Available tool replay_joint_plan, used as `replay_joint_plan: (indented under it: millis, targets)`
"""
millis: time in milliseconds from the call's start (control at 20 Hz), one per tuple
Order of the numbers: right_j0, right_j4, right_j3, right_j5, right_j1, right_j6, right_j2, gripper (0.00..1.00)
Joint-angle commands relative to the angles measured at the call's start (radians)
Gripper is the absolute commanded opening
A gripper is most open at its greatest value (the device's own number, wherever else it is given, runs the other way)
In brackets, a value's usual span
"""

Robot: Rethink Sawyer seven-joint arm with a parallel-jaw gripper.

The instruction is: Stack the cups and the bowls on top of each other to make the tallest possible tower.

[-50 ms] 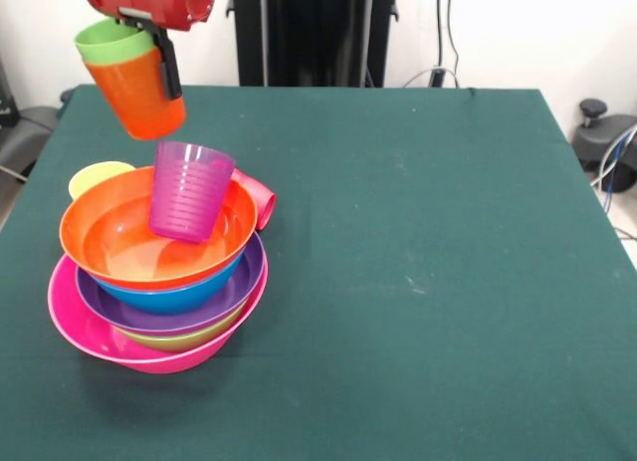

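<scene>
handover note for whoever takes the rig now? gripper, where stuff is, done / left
Gripper: shut on the orange cup, green cup nested inside it, held in the air above the tower.
Tower: pink bowl as base, then green, purple, blue, orange bowl on top. Purple cup stands tilted in the orange bowl.
Yellow cup and red cup sit behind the tower, not stacked.
Left: place the held cups, add yellow and red.

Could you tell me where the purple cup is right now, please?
In the front view, the purple cup stands tilted inside the orange bowl atop the tower, at the table's left, below the held orange cup.
</scene>
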Motion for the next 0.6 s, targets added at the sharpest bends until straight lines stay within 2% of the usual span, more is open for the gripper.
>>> replay_joint_plan:
  millis: [50,600]
  targets:
    - [0.036,-0.048,-0.065,0.045,0.071,-0.088,0.008,0.00]
    - [0.033,-0.055,-0.061,0.034,0.077,-0.090,0.008,0.00]
